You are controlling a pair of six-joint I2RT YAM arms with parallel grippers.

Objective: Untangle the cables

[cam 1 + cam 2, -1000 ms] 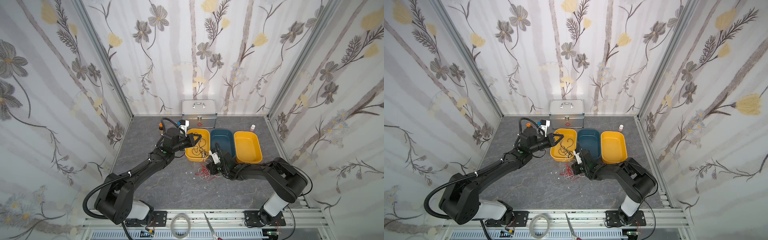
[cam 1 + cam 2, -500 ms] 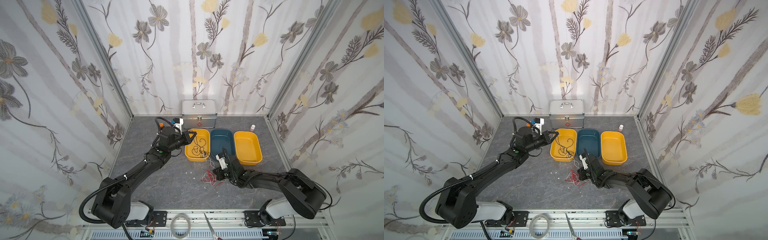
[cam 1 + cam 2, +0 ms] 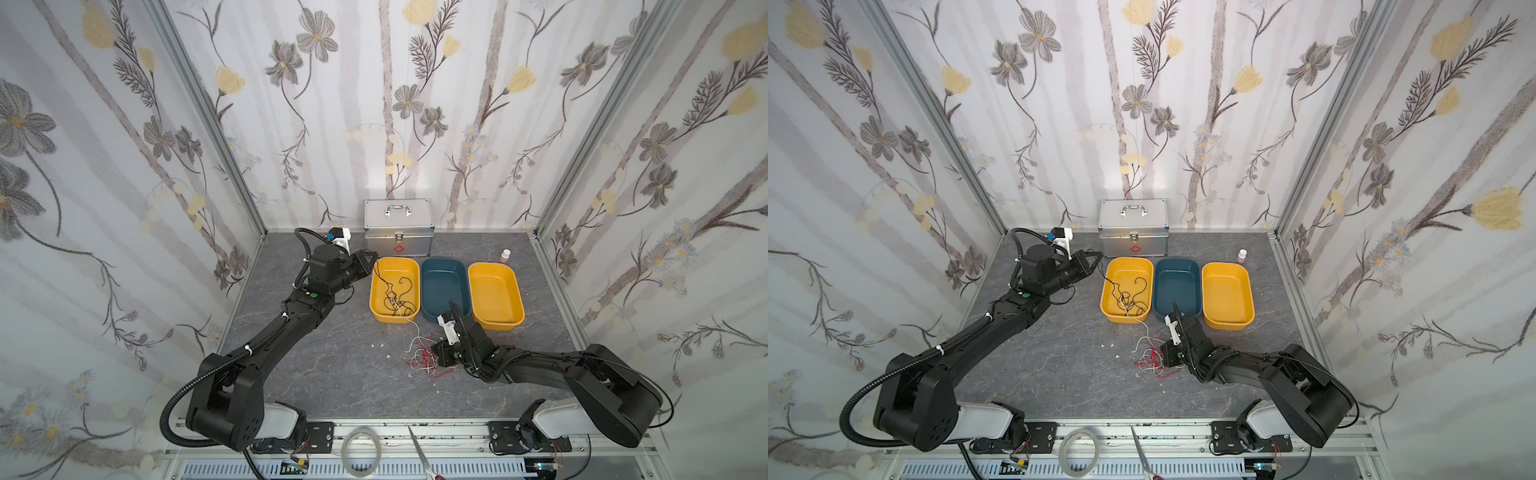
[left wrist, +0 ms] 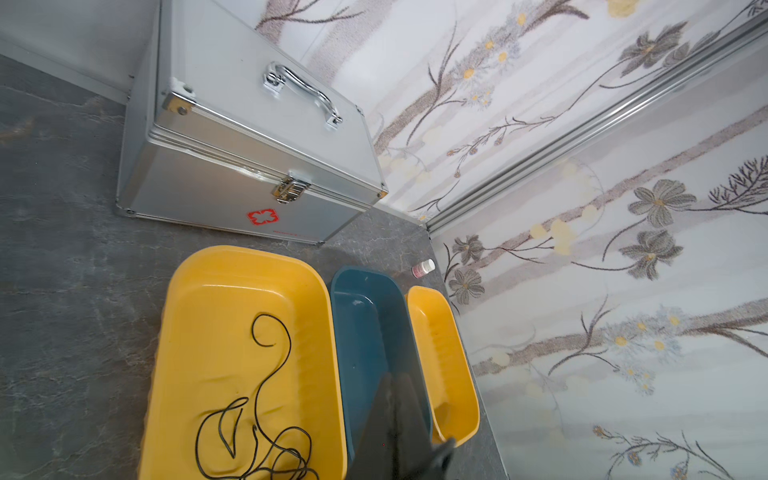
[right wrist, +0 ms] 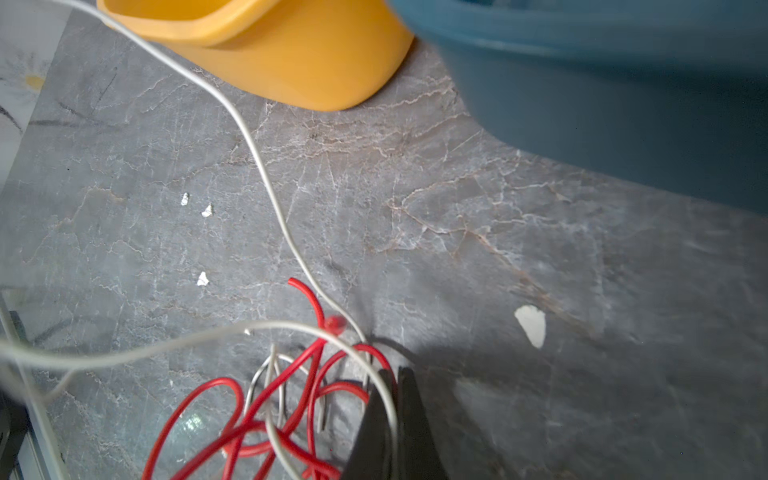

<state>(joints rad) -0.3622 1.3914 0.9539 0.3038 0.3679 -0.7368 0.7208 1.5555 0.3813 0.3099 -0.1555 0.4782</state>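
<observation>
The black cable (image 3: 395, 295) lies curled in the left yellow tray (image 3: 390, 319), and one strand rises to my left gripper (image 3: 372, 261). That gripper hangs just off the tray's far left corner and is shut on the strand. In the left wrist view its fingers (image 4: 395, 415) are pressed together above the trays. The red cable (image 3: 424, 361) lies in a heap on the table, tangled with the white cable (image 3: 413, 332), which runs up into the same tray. My right gripper (image 5: 395, 372) sits low at the heap's right edge, shut on the white cable (image 5: 266, 183).
A blue tray (image 3: 442, 274) and a second yellow tray (image 3: 494, 291) stand to the right of the first. A silver case (image 3: 398, 226) is at the back wall and a small bottle (image 3: 505, 255) at the back right. A tape ring (image 3: 360, 452) and scissors (image 3: 419, 449) lie on the front rail.
My right gripper has pulled toward the front, dragging the red and white heap away from the trays. My left gripper has drawn back and left off the tray with the black strand.
</observation>
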